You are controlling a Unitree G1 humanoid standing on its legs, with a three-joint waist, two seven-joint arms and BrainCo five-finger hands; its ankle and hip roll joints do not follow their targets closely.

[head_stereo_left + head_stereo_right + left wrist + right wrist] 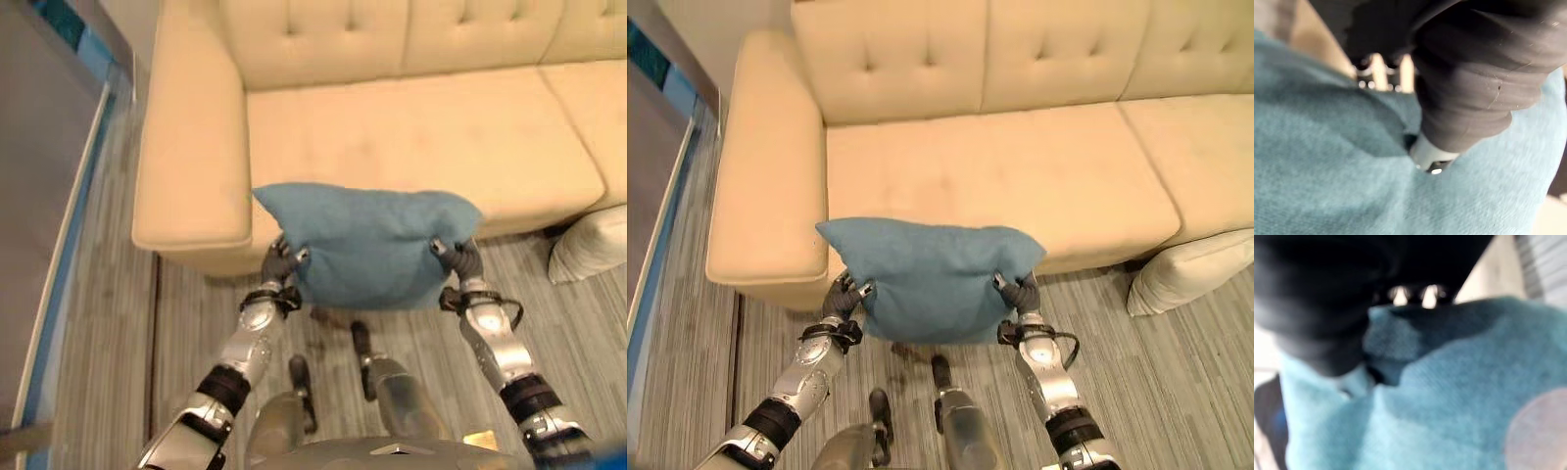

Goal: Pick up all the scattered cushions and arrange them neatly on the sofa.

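1. Item in hand: one blue cushion is held up off the floor, in front of the cream sofa, with its upper edge overlapping the front edge of the seat as seen from above.
2. Left hand: it grips the cushion's left side. The fingers are curled into the fabric and the thumb presses into the cloth.
3. Right hand: it grips the cushion's right side in the same way, fingers bent round the bunched blue cloth.
4. Sofa status: the seat shows no cushions on it. The left armrest and the tufted backrest are likewise bare.
5. Remaining items: a white striped cushion lies on the wood-grain floor, just beside the sofa's front on the robot's right.
6. Progress judgement: the task appears to be at an early stage. The blue cushion is lifted but not yet placed, and at least the white cushion is not yet collected.
7. Next step, as a judgement: the blue cushion needs carrying forward over the seat and setting against the backrest.
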